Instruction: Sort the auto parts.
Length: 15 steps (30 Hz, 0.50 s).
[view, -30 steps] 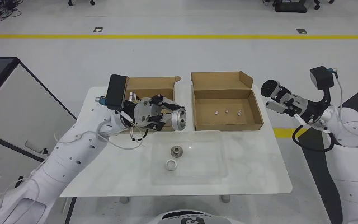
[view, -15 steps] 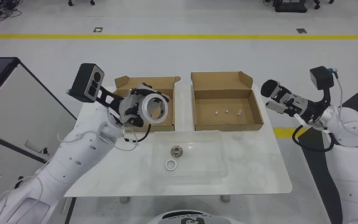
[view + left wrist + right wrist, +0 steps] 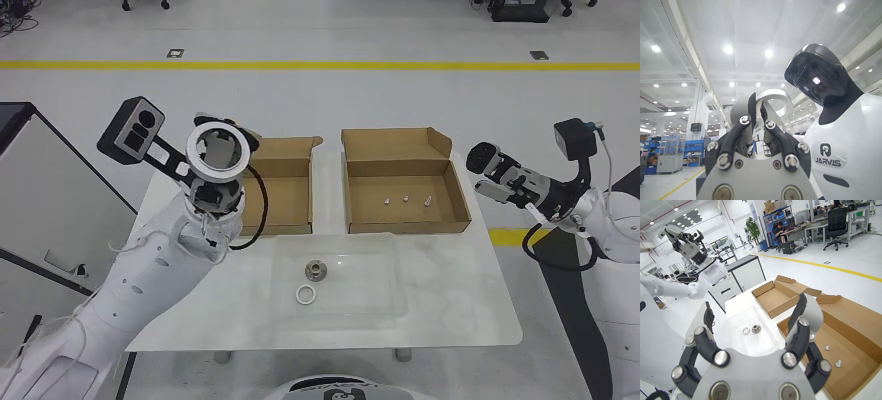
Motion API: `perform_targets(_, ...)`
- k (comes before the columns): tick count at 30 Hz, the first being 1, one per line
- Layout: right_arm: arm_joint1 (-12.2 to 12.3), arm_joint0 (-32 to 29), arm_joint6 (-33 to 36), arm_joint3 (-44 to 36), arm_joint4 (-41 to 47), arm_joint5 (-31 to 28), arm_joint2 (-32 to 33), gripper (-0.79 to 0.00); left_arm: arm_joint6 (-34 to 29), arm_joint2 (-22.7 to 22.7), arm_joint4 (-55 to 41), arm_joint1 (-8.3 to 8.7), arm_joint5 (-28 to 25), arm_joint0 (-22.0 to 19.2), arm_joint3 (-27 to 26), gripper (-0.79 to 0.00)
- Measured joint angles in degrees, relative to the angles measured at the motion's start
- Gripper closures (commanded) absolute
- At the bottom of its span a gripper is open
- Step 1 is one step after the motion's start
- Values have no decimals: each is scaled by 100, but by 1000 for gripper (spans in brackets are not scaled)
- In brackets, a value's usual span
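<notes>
Top view is showing a large metal ring (image 3: pixel 221 150) being held high near the far left corner of the table (image 3: pixel 470 290), beside the left cardboard box (image 3: pixel 285 195). The left gripper (image 3: pixel 758 111) is pinching the ring's wall, one finger inside and one outside. The right gripper (image 3: pixel 754 310) is hovering off the table's right edge, fingers spread wide and gripping nothing. Three bolts (image 3: pixel 405 198) are lying in the right cardboard box (image 3: pixel 450 200). A flanged hub (image 3: pixel 316 268) and a small ring (image 3: pixel 304 294) are sitting apart in the clear tray (image 3: pixel 380 300).
</notes>
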Motion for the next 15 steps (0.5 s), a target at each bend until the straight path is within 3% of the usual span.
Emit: perform_targets(15,0,0,0,0,0,0,0,-785,-219,-66,1846,194,0,-155,684,0)
